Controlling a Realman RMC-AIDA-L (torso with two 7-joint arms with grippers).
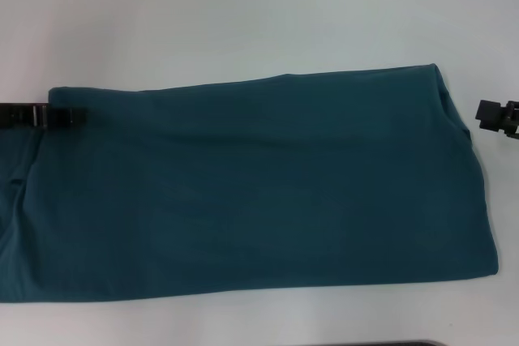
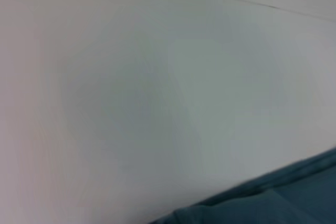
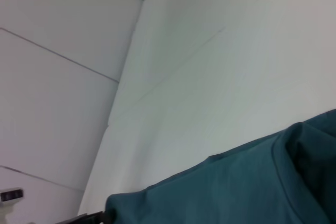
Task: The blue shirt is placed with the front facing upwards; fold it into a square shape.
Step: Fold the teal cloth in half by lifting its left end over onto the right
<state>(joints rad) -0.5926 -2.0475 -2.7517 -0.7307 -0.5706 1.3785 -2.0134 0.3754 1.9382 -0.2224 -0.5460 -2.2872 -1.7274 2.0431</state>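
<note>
Left pincer (image 1: pixel 69 117) sits at the far left corner of the blue shirt (image 1: pixel 259 192); whether it pinches cloth or is spread, I cannot tell. The right pincer (image 1: pixel 493 114) hangs just beside the shirt's right end, its state equally unclear. The shirt lies as a long band across the white worktop (image 1: pixel 243 14). I'd grip both far corners evenly (no bunching) before folding. No lettering or label shows.

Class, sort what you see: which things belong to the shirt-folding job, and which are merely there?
Belonging to the job:
blue shirt
left gripper, at its far left corner
right gripper, just off its right edge

Merely there:
white table
</note>
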